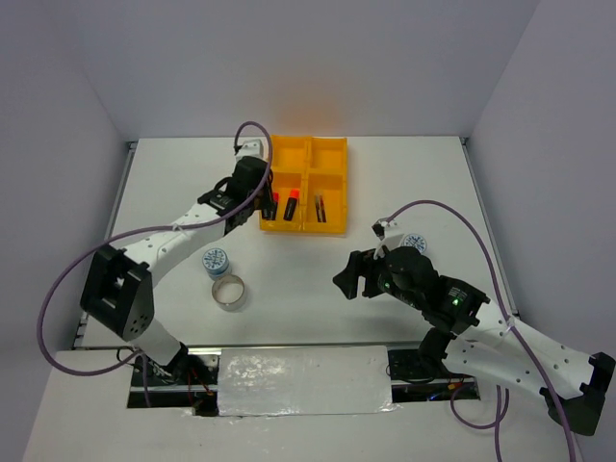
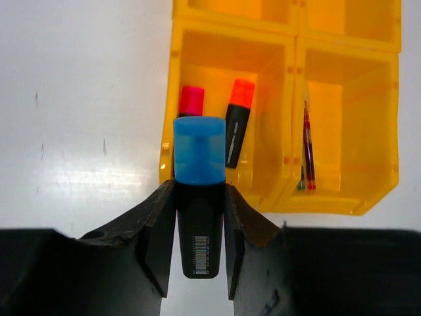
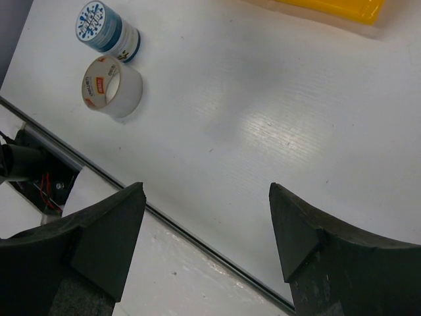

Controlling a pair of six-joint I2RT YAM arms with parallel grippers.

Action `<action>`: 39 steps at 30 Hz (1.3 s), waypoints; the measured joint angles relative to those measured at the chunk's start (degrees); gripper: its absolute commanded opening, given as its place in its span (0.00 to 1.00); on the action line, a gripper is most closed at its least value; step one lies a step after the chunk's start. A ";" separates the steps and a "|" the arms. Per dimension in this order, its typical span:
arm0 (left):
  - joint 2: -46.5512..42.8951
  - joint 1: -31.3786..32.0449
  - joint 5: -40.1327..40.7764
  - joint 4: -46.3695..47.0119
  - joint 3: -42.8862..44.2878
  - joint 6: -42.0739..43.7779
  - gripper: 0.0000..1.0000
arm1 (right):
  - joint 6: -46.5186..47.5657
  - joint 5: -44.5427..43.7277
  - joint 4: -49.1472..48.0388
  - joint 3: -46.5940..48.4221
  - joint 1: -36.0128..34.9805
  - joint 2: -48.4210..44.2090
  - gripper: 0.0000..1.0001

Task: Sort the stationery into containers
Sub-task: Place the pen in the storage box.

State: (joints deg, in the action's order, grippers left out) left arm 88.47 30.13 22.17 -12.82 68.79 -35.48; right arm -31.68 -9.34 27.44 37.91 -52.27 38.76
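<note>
My left gripper (image 2: 199, 192) is shut on the black body of a blue-capped highlighter (image 2: 199, 150), held above the near left corner of the yellow tray (image 2: 168, 118). In the overhead view this gripper (image 1: 263, 204) is at the tray's (image 1: 310, 142) left side. The near left compartment holds the pink highlighter (image 2: 191, 101) and the orange highlighter (image 2: 238, 122). The near right compartment holds two thin pens (image 2: 307, 148). My right gripper (image 1: 350, 279) is open and empty above bare table, also in the right wrist view (image 3: 207, 194).
A blue-white roll (image 1: 215, 260) and a grey tape ring (image 1: 229, 291) lie on the table left of centre; both show in the right wrist view, roll (image 3: 105, 29) and ring (image 3: 112, 85). A second blue-white roll (image 1: 416, 243) lies beside the right arm. The two far tray compartments look empty.
</note>
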 measured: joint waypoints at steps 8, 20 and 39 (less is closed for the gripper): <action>7.28 -0.35 -3.08 10.78 2.32 12.26 0.19 | 0.04 0.87 -0.37 0.00 0.00 -0.09 0.83; 17.33 -1.18 -5.07 17.07 9.22 16.15 0.77 | 1.60 0.92 -0.57 0.00 0.00 0.31 0.85; -17.00 -1.57 9.25 -13.94 11.76 1.81 0.99 | 2.54 3.78 -9.46 5.16 -4.26 25.90 0.87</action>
State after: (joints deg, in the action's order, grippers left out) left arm 71.46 28.56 31.42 -26.76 80.55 -33.67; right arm -29.15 -5.56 17.98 43.07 -56.53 64.66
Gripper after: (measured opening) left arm 0.993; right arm 0.876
